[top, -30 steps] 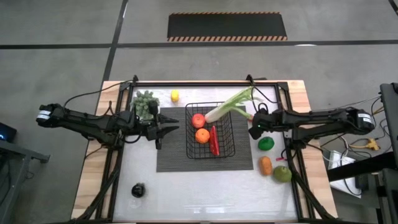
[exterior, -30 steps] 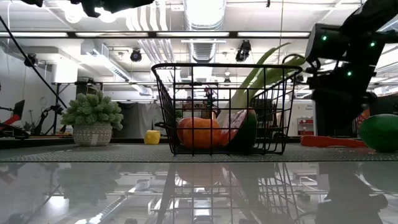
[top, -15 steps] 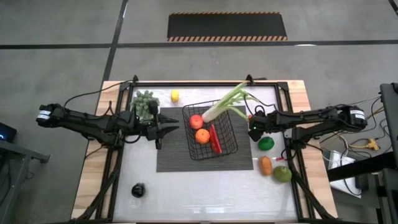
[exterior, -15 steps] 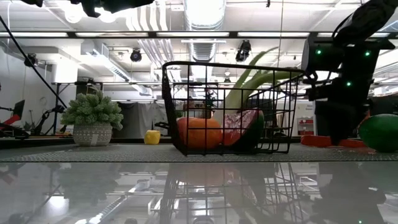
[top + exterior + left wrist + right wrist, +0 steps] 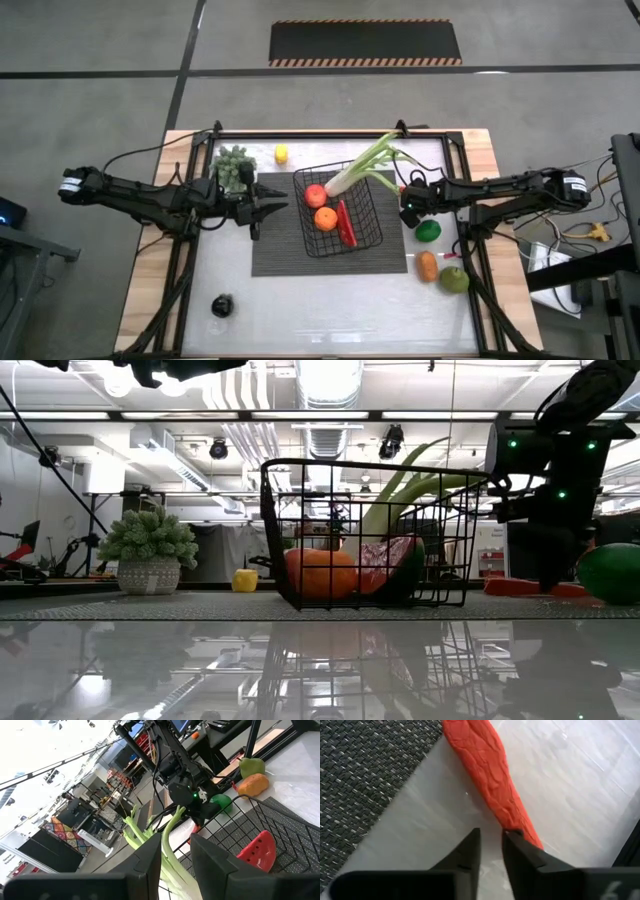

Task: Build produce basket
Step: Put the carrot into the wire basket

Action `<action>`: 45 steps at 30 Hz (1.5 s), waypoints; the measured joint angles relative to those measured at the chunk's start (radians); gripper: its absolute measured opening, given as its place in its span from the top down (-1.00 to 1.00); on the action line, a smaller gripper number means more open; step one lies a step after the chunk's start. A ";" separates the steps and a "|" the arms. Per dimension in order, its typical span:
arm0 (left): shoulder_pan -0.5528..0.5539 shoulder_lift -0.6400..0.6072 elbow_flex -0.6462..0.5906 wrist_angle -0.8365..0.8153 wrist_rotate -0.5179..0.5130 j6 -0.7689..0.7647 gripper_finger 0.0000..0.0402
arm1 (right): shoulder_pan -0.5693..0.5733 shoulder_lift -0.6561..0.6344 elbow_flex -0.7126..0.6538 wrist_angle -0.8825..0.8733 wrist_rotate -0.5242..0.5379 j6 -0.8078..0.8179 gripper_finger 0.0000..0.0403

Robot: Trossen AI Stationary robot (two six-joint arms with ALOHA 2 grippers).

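High view: the right claw [image 5: 407, 207] is seen just right of the basket [image 5: 340, 210], which stands skewed on the dark mat [image 5: 275, 250]. Inside it lie a red round piece [image 5: 317, 194], an orange round piece [image 5: 325, 219], a red slice [image 5: 345, 224] and the leek [image 5: 365, 165], whose leaves reach over the rim towards this claw. A green round piece [image 5: 427, 231] lies just beside the claw. The left claw [image 5: 268, 206] is held left of the basket, apart from it.

Low view: the basket [image 5: 370, 530] is seen tilted.

Right wrist view: the fingers [image 5: 470, 852] are nearly together, an orange-red wrinkled piece [image 5: 487, 770] lying on the bench [image 5: 570, 785] just ahead.

Left wrist view: the fingers [image 5: 145, 867] are slightly apart, gripping nothing.
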 joint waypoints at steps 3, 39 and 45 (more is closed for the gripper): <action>0.000 0.000 0.000 0.000 0.000 0.000 0.57 | 0.000 0.000 0.007 -0.010 -0.002 -0.015 0.91; 0.000 0.000 0.000 0.000 0.001 -0.002 0.57 | -0.107 -0.030 0.049 0.091 0.014 -0.045 -0.10; 0.000 0.000 0.000 0.000 0.001 -0.001 0.57 | -0.107 -0.030 -0.042 0.182 0.014 -0.017 -0.09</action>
